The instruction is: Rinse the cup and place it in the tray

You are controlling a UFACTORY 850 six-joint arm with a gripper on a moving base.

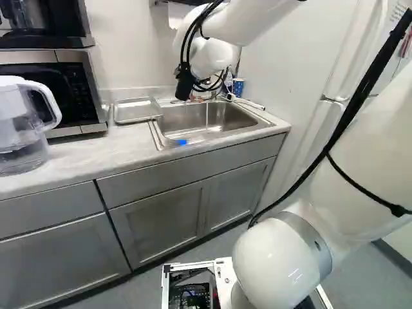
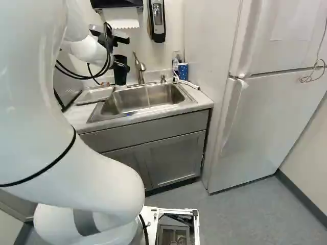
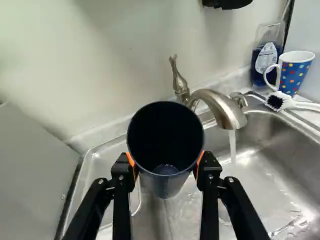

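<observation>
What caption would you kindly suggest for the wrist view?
The hand holds a dark cup beside the running faucet.

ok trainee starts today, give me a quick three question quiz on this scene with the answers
1. True or false: the fingers grip the dark cup from two sides.
2. Over the sink, water from the faucet runs: a) into the cup; b) clear of the cup; c) onto the tray.
3. Fill in: the dotted mug stands beside a clear bottle of ___ liquid.

Key: 1 true; 2 b; 3 blue.
</observation>
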